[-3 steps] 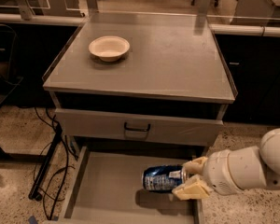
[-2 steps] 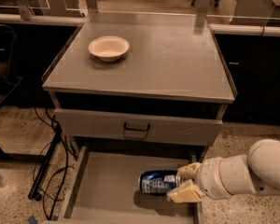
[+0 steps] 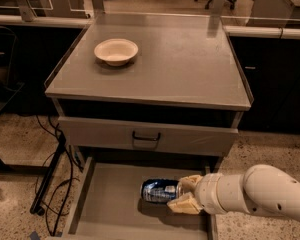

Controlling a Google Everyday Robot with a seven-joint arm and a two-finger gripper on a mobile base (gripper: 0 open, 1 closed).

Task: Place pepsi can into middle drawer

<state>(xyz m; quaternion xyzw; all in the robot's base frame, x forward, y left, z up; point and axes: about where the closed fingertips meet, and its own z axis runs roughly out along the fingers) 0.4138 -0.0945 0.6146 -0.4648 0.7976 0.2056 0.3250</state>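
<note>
The pepsi can (image 3: 159,191), blue with white marks, lies on its side low over the floor of the open middle drawer (image 3: 110,204), right of its middle. My gripper (image 3: 182,194) reaches in from the right on a white arm and its cream fingers (image 3: 185,204) are closed on the can's right end. I cannot tell whether the can touches the drawer floor.
A cream bowl (image 3: 116,51) sits on the cabinet top (image 3: 190,69) at the back left. A closed grey drawer front with a dark handle (image 3: 146,136) is just above the open drawer. Cables and a stand leg (image 3: 50,184) are on the floor to the left.
The gripper and the can have moved a little lower and to the left inside the drawer, closer to its floor. The grip on the can is unchanged.
</note>
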